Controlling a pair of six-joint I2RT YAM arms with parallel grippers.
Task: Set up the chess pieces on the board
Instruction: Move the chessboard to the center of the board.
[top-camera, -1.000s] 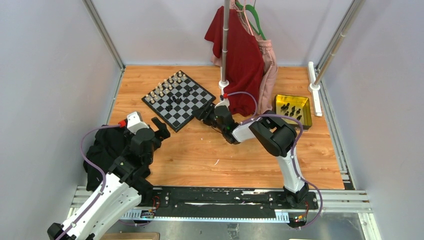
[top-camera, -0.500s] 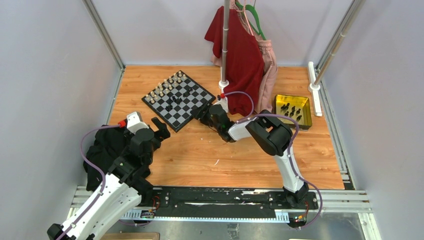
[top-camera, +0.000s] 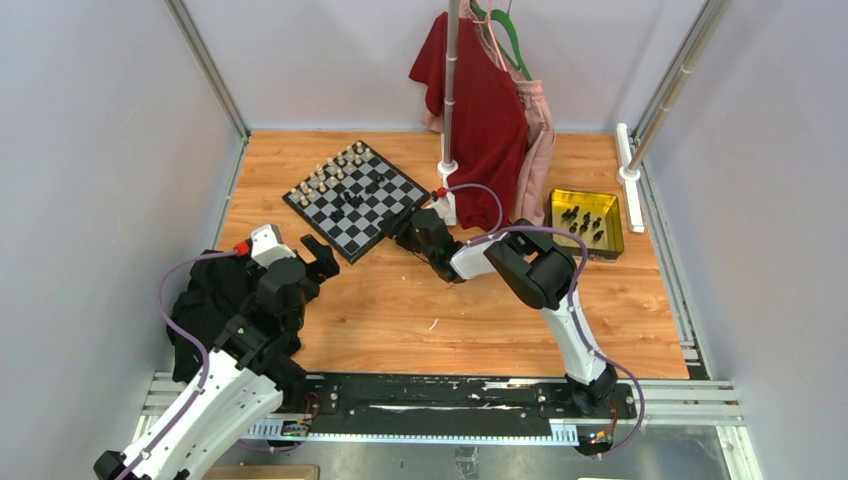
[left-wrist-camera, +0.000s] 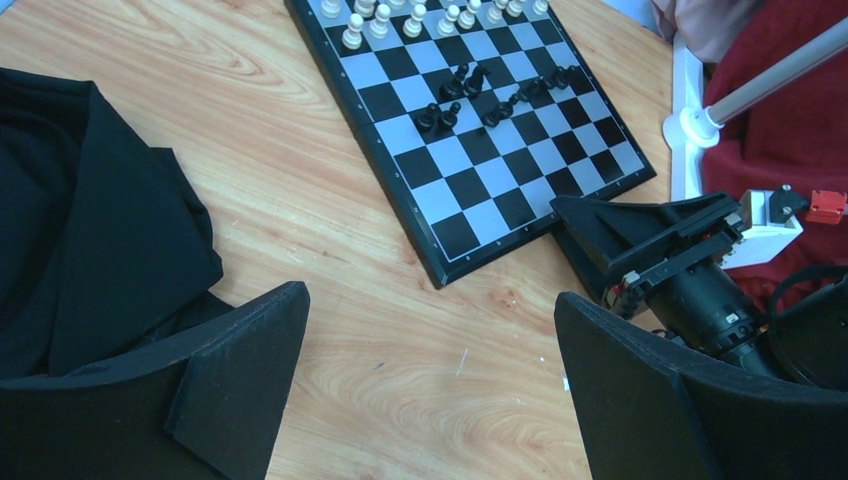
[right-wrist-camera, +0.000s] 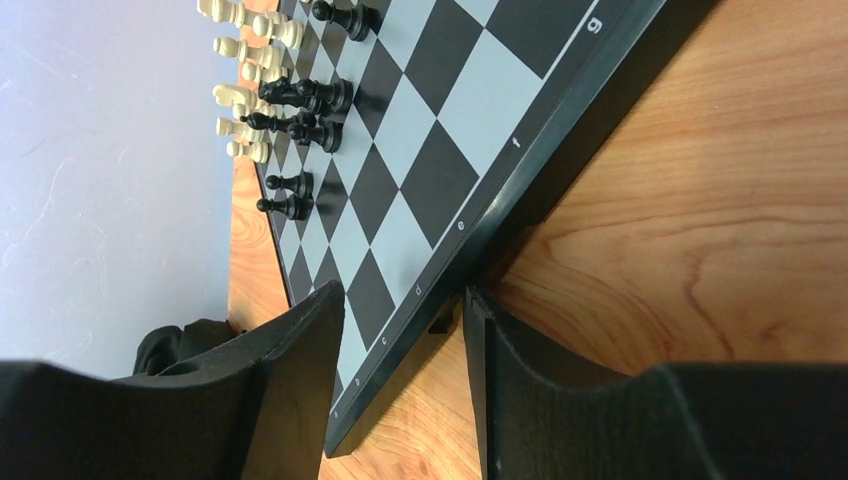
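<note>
Right hand (right-wrist-camera: 405, 295) open, fingers straddling the near rim of the board (left-wrist-camera: 470, 187) on the worktop (left-wrist-camera: 300, 190); contact seemingly not yet made. Black chess pieces (left-wrist-camera: 437, 117) scattered mid-board. Left hand (left-wrist-camera: 430, 305) open. Next, likely: close squarely, shift board.

My wooden bench (top-camera: 400, 320) carries the checkered board (top-camera: 370, 226) on its far left half, a yellow tray (top-camera: 586, 192) near its right edge, the white foot (top-camera: 447, 168) of a pole between those two, and a black cloth (top-camera: 205, 305) heaped at my near left.

One board (top-camera: 370, 222), one yellow tray (top-camera: 588, 195), one black cloth (top-camera: 205, 305) and one red shirt (top-camera: 485, 110).
</note>
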